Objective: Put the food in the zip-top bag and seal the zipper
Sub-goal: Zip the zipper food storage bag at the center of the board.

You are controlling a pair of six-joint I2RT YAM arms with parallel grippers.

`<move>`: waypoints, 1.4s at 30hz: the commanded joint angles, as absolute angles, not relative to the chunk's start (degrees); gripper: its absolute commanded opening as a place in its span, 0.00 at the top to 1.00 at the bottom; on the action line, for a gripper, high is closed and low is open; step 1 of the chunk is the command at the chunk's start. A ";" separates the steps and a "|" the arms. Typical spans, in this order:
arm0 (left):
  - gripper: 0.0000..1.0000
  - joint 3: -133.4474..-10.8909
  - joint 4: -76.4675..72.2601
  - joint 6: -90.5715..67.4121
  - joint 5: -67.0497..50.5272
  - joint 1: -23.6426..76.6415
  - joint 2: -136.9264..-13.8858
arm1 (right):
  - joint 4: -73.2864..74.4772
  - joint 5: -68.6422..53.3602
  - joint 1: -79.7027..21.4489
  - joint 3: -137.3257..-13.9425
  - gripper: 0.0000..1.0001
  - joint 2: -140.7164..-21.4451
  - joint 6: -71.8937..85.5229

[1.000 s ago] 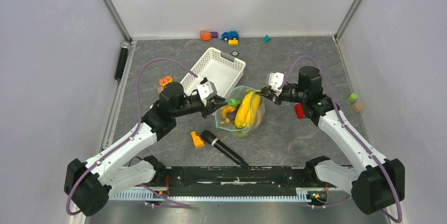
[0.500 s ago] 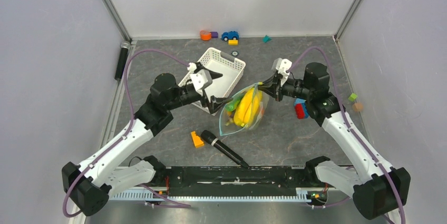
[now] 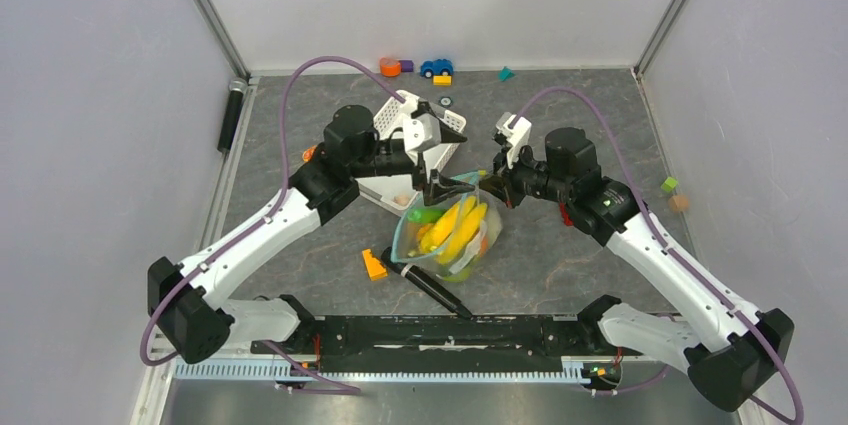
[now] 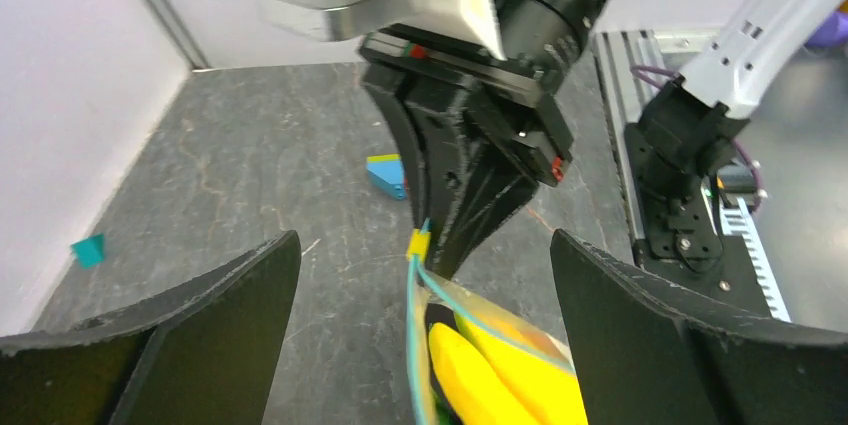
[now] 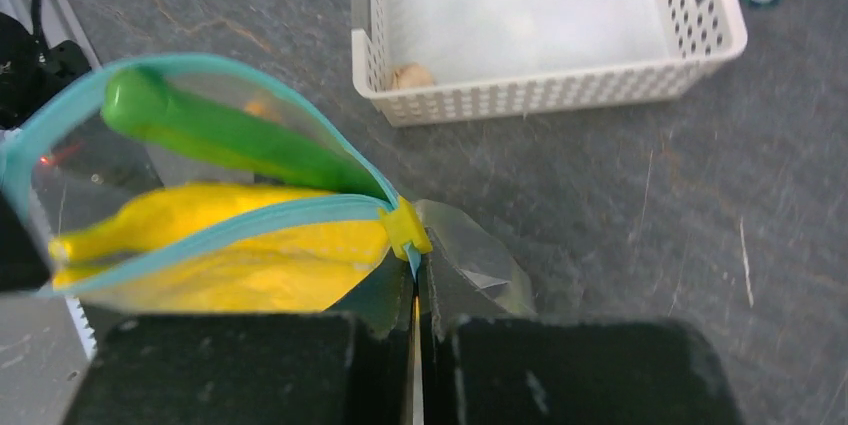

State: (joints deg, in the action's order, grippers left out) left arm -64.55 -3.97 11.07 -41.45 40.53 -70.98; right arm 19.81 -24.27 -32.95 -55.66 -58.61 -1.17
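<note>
You have the bag (image 3: 490, 225) at the centre of the top view. The bananas (image 3: 452, 228) and cucumber (image 3: 425, 214) are inside it, the cucumber at the bananas' upper left. The basket (image 3: 456, 130) lies on the worktop (image 3: 540, 265) just above and left of the bag, partly under the left arm. Below the bag, the microphone (image 3: 425, 283) runs from beside the bag's lower-left edge down to the right, and a block (image 3: 374, 265) sits just left of its head. The right tool (image 3: 492, 182) meets the bag's upper-right corner, which lies between its fingers. The left tool (image 3: 437, 195) hangs over the mouth, a finger on either side. A car (image 3: 436, 67) and small blocks (image 3: 391, 66) line the worktop's top edge.
</note>
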 commanded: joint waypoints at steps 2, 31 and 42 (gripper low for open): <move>0.01 -66.42 -1.55 17.53 -44.38 42.61 -72.66 | 22.90 -23.08 -33.49 -60.65 1.00 -57.27 4.35; 0.98 -72.98 10.99 28.39 -46.14 46.41 -81.43 | 24.30 -29.96 -33.57 -57.38 1.00 -51.15 0.46; 0.98 -70.83 15.42 34.09 -38.50 46.21 -80.22 | 26.67 -11.44 -33.51 -52.91 1.00 -47.03 -1.85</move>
